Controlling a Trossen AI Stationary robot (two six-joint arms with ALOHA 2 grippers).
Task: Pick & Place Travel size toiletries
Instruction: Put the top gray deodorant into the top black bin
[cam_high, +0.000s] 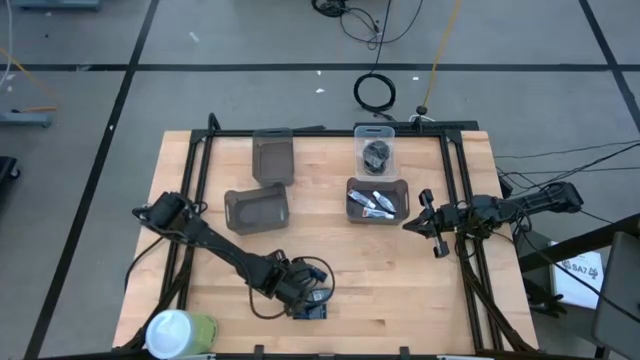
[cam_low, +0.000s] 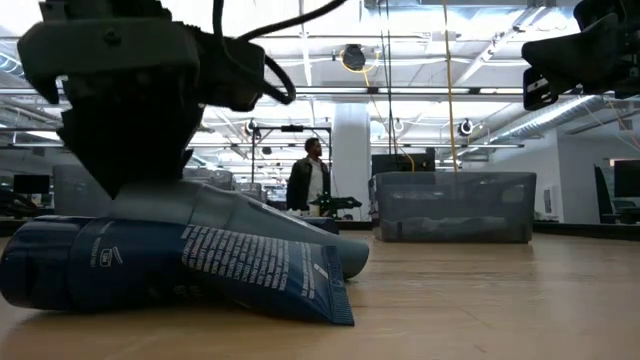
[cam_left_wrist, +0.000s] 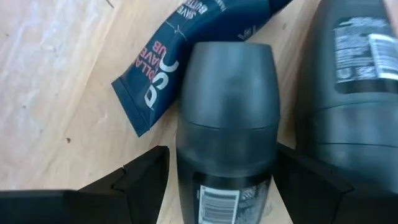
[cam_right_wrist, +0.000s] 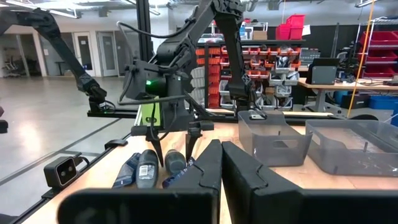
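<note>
My left gripper (cam_left_wrist: 222, 149) is open, low over the table's near edge (cam_high: 308, 297). Its two fingers stand on either side of a dark grey roll-on bottle (cam_left_wrist: 227, 118) that lies on the wood, and a sliver of table shows beside it. A second dark bottle (cam_left_wrist: 354, 87) and a dark blue tube (cam_left_wrist: 186, 56) lie next to it. The low view shows a dark blue tube (cam_low: 200, 265) lying flat under that gripper (cam_low: 130, 120). My right gripper (cam_right_wrist: 221, 155) is shut and empty, raised near the right edge (cam_high: 430, 225).
A grey bin (cam_high: 377, 200) holds white tubes, and a clear bin (cam_high: 375, 150) holds dark lumps. Two more grey bins (cam_high: 257, 208) (cam_high: 272, 155) stand left of them. A white-and-green cylinder (cam_high: 180, 332) sits at the near left corner. A person (cam_low: 310, 185) stands in the room beyond.
</note>
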